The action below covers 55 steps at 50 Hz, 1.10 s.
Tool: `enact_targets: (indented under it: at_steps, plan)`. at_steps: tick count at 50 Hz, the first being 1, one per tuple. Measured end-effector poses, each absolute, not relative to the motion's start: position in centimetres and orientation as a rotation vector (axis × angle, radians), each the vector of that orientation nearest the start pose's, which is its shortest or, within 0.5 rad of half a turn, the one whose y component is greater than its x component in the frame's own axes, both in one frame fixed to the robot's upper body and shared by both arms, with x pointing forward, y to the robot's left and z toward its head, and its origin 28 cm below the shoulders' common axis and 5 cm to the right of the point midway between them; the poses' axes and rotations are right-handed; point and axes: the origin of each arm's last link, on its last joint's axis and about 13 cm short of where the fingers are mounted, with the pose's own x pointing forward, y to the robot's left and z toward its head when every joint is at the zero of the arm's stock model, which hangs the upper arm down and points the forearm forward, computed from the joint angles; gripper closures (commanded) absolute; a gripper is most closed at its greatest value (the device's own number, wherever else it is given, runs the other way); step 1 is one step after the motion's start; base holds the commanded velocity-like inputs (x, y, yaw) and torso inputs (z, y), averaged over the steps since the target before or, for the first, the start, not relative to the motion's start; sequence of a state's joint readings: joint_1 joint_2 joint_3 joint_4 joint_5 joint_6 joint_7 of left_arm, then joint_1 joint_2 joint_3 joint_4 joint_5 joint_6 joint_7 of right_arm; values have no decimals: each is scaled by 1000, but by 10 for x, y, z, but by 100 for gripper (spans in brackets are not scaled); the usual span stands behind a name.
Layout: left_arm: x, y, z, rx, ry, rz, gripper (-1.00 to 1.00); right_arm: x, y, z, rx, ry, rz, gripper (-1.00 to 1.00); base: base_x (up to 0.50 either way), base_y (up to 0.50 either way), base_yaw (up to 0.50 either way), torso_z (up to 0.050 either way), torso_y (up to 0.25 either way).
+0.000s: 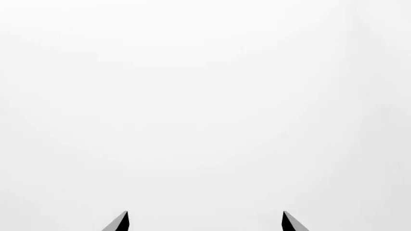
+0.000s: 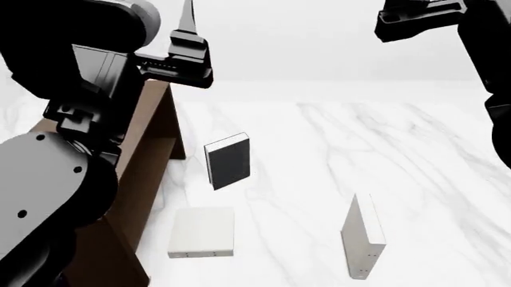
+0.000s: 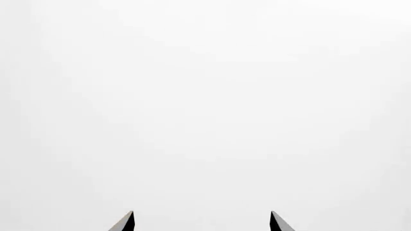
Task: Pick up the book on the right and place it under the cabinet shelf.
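Nothing of the task looks done yet. The book (image 2: 363, 236) to be moved stands on its edge at the lower right of the head view, on the white marble table (image 2: 431, 155), untouched and with nothing near it. The cabinet (image 2: 148, 158) it must go under is the dark brown wooden box along the left side of the frame, largely hidden behind the robot's left arm; its inner shelf board can be seen only in part from here.

Two other books lie between them: a black book (image 2: 228, 160) standing upright near the middle of the frame, and a pale grey book (image 2: 203, 232) lying flat at the lower centre-left, just beside the cabinet.

Both arms are raised high, well apart from the table. The left gripper (image 1: 205, 222) shows two fingertips spread wide with only blank white between them, and the right gripper (image 3: 201, 222) looks the same: spread and holding nothing.

Everything remains to do: bring the right arm down to the standing book, close on it, carry it across to the cabinet, and set it in the space beneath the shelf.
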<state>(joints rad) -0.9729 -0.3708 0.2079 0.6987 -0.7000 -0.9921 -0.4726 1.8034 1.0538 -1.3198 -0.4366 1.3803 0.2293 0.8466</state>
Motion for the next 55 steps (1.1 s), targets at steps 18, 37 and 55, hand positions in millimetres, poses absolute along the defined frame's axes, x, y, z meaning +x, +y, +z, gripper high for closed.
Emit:
enact_targets:
  at_steps: [18,37,55]
  plan:
    - [256,150,274,57,-463,-288,-100,239,-161,356,-223,-460,-63,-100,0,0,0,0,0]
    - [252,131,238,14,-409,-309,-100,242,-166,355,-237,-445,-85,-100,0,0,0,0,0]
    - [247,119,203,-40,-338,-328,-100,242,-171,348,-240,-429,-90,-100,0,0,0,0,0]
